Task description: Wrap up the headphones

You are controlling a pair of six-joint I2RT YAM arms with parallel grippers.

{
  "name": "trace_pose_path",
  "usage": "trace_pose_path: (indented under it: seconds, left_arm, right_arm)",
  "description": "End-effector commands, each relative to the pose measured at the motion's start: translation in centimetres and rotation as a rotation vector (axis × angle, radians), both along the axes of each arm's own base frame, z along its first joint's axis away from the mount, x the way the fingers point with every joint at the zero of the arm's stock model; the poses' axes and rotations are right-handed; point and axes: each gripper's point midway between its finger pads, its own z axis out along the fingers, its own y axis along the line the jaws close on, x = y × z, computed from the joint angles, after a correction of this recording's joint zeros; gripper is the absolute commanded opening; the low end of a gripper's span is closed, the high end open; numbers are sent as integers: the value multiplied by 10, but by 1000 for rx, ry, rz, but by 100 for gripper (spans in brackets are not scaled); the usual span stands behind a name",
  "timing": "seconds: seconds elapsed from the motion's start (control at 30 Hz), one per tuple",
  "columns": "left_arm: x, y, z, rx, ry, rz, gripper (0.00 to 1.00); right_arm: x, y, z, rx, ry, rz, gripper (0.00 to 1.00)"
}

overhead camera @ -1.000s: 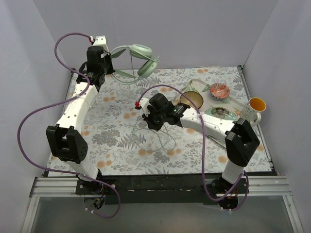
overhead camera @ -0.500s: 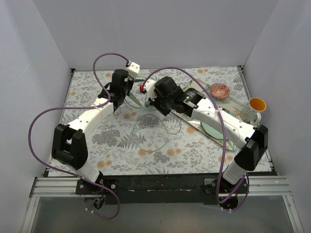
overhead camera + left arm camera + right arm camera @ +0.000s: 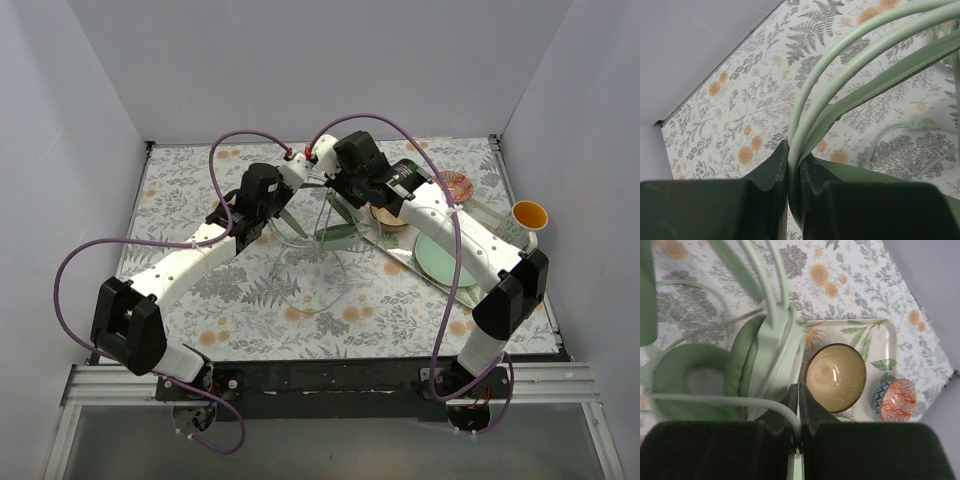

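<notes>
Top view
Desk (image 3: 180, 200): covered with a floral cloth, both arms reaching to its far middle.
Tray (image 3: 405, 262): lies right of centre. It holds the tan bowl (image 3: 386, 217) at its far end and the pale green plate (image 3: 440, 258) nearer.
Red patterned bowl (image 3: 455, 186): at the tray's far right edge; in it or beside it, I cannot tell.
Cup (image 3: 527, 216): yellow inside, just right of the tray.
Headphones (image 3: 330, 232): between the two wrists, just left of the tray, with the cable (image 3: 310, 285) looping onto the desk nearer.
Left gripper (image 3: 283, 212) and right gripper (image 3: 338, 195): near each other at the headphones.
Change: a second ago the left gripper held the headphones up at the far left corner; half a second ago the right arm covered more of the plate.

Left wrist view
Left gripper (image 3: 792, 155): pinched tight on the headband (image 3: 850, 55).

Right wrist view
Right gripper (image 3: 797, 395): fingers shut and starting to open, the thin cable (image 3: 715, 399) only running past them.
Ear cup (image 3: 690, 372): left of the tray (image 3: 880, 340).
Tan bowl (image 3: 835, 376): sits in the tray, glossy inside.
Red patterned bowl (image 3: 897, 400): at the tray's rim.
</notes>
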Motion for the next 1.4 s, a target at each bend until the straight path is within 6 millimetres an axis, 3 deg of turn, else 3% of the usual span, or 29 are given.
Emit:
trace_pose_path:
  seconds: [0.0, 0.03, 0.3, 0.33, 0.43, 0.67, 0.83, 1.1, 1.13, 1.37]
  left_arm:
    - [-22, -14, -10, 72, 46, -94, 0]
    - [-24, -17, -10, 60, 54, -106, 0]
    - [-54, -47, -5, -109, 219, -212, 0]
    - [-56, -52, -1, -132, 231, -233, 0]
    - [-67, -61, 3, -194, 283, -258, 0]
    - [-85, -76, 41, -319, 333, -329, 0]
    - [-85, -73, 78, -383, 316, -314, 0]
    - [-76, -55, 125, -417, 218, -210, 0]
    - [-74, -54, 143, -438, 180, -205, 0]
    - [-61, -48, 206, -544, 64, -130, 0]
  right_arm:
    - [52, -13, 73, 31, -344, -138, 10]
    - [55, -17, 76, 20, -374, -154, 15]
    - [77, -19, 42, 148, -251, -82, 18]
    - [72, -6, 36, 207, -205, -15, 18]
    - [75, -2, 25, 276, -144, 29, 18]
    - [64, 12, -6, 384, 12, 129, 19]
    - [48, 20, 3, 563, 44, 267, 23]
    - [31, 30, 7, 705, 17, 378, 25]
    - [27, 34, 7, 750, 12, 397, 26]
    - [15, 55, 9, 961, 82, 452, 38]
